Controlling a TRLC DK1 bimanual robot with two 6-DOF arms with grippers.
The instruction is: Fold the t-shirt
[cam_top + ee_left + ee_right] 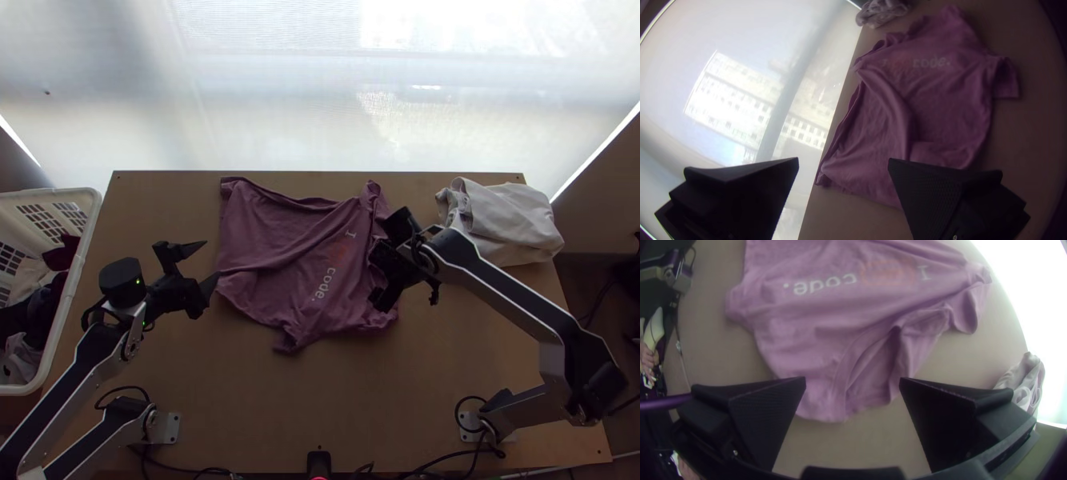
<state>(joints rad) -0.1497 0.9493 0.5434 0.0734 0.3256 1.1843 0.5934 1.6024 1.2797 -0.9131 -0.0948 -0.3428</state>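
Observation:
The purple t-shirt (280, 248) lies spread with wrinkles at the middle of the table, its printed front up and its right part rumpled. My left gripper (210, 262) stands open just left of the shirt; in the left wrist view the same gripper (843, 162) has its fingers wide apart, with the shirt (947, 102) beyond. Over the shirt's right edge is my right gripper (382, 260). In the right wrist view this gripper (852, 381) is open, and the shirt's collar area (867, 369) lies between and beyond its fingers, not gripped.
A folded light-grey cloth (512, 216) lies at the table's back right corner. A white basket (88, 232) with clothes stands beside the table on the left. Bare wood (320, 408) lies between the arms' bases, with cables along the near edge.

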